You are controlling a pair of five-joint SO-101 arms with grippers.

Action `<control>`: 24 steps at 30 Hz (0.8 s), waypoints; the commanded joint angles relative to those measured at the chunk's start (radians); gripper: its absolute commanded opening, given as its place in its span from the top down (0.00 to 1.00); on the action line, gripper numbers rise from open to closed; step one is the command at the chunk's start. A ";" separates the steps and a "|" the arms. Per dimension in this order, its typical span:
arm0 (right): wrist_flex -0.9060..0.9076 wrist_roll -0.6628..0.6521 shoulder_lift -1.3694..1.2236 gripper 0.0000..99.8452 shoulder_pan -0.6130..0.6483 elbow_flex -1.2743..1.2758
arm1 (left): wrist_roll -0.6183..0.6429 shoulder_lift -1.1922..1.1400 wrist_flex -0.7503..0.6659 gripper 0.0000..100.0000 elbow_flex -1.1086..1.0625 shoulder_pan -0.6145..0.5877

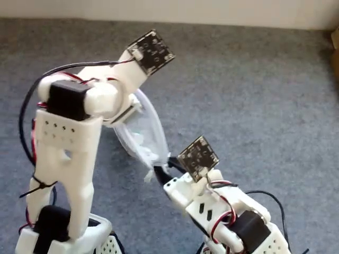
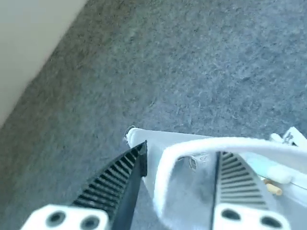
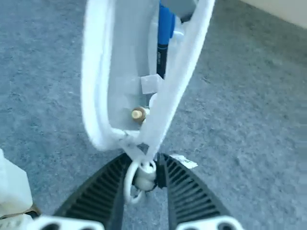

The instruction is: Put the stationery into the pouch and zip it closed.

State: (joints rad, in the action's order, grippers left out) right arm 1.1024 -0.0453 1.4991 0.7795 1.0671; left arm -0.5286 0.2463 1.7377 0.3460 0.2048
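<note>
Mid-frame in high view, pouch (image 1: pixel 144 135) looked limp, light; right end effector (image 3: pixel 144 159) pinched the zip pull (image 3: pixel 142 179), left end effector (image 2: pixel 183 149) sat spread astride its rim (image 2: pixel 165 177), likely the best holds.

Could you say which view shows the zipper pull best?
Right wrist view: the zipper pull sits close up in the right gripper. The high view has it mostly hidden there; the left wrist view shows the pouch's other end.

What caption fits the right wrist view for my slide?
Right hand pinches the ring-shaped zipper pull of the open translucent white pouch, blue pen inside, above grey carpet.
</note>
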 commanded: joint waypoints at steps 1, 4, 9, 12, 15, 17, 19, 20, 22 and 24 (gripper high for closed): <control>0.001 0.009 -0.013 0.99 -0.085 -0.051 | 0.077 -0.028 0.000 0.75 0.070 0.114; 0.010 0.009 -0.013 0.99 -0.131 -0.053 | 0.109 -0.056 -0.006 0.75 0.128 0.168; 0.019 0.009 -0.013 0.99 -0.140 -0.053 | 0.144 -0.105 -0.092 0.75 0.193 0.225; 0.019 0.009 -0.013 0.99 -0.140 -0.053 | 0.144 -0.127 -0.124 0.75 0.223 0.266; 0.019 0.009 -0.013 0.99 -0.140 -0.051 | 0.146 -0.142 -0.143 0.76 0.257 0.306; 0.019 0.009 -0.013 0.99 -0.140 -0.051 | 0.147 -0.145 -0.149 0.76 0.274 0.323; 0.019 0.009 -0.013 0.99 -0.147 -0.051 | 0.184 -0.145 -0.155 0.76 0.298 0.328; 0.019 0.009 -0.013 0.99 -0.151 -0.051 | 0.203 -0.143 -0.157 0.75 0.314 0.328; 0.019 0.009 -0.013 0.99 -0.162 -0.051 | 0.216 -0.140 -0.149 0.75 0.343 0.323; 0.019 0.009 -0.013 0.99 -0.170 -0.051 | 0.218 -0.137 -0.147 0.75 0.360 0.318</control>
State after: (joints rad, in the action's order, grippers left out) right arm 1.1208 -0.0437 1.4945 0.6306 1.0687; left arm -0.3322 0.0974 1.6072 0.6268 0.5148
